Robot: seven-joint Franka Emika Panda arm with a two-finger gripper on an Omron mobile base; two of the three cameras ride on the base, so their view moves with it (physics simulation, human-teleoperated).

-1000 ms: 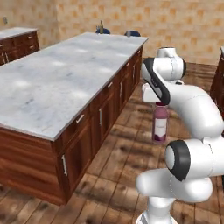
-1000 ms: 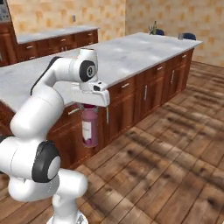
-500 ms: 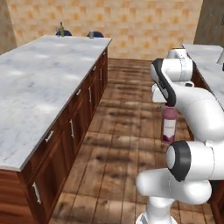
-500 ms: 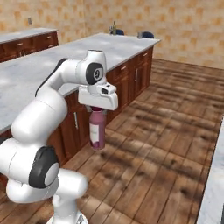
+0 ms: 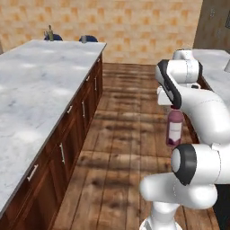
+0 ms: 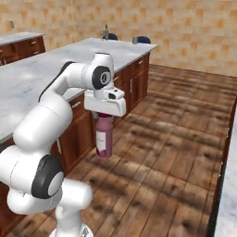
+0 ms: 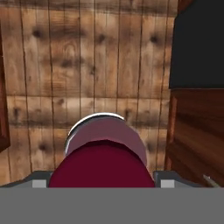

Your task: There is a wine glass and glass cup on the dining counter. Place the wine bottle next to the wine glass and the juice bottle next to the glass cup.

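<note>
My gripper (image 5: 174, 109) is shut on the maroon cap of the juice bottle (image 5: 174, 129), which hangs upright over the wooden floor. From the other side, the gripper (image 6: 105, 116) and juice bottle (image 6: 103, 137) hang beside the dining counter (image 6: 55, 69). Looking down, the juice bottle (image 7: 105, 144) fills the space between my fingers. At the far end of the dining counter (image 5: 36, 76) stand the olive wine bottle (image 5: 50, 32) and the glass cup (image 5: 83, 39), also wine bottle (image 6: 106, 32) and glass cup (image 6: 135, 40). The wine glass is too small to make out.
Red-brown cabinets (image 5: 76, 130) line the aisle on the left. A second marble worktop (image 5: 215, 74) runs along the right, its dark cabinet front (image 7: 197, 131) close to the bottle. Blue chair backs (image 6: 144, 40) stand behind the counter's far end. Wooden floor (image 6: 176, 139) stretches ahead.
The whole picture has shifted: the base has turned and driven, so the counter now runs along the left with its far end ahead. The juice bottle stays in the shut gripper.
</note>
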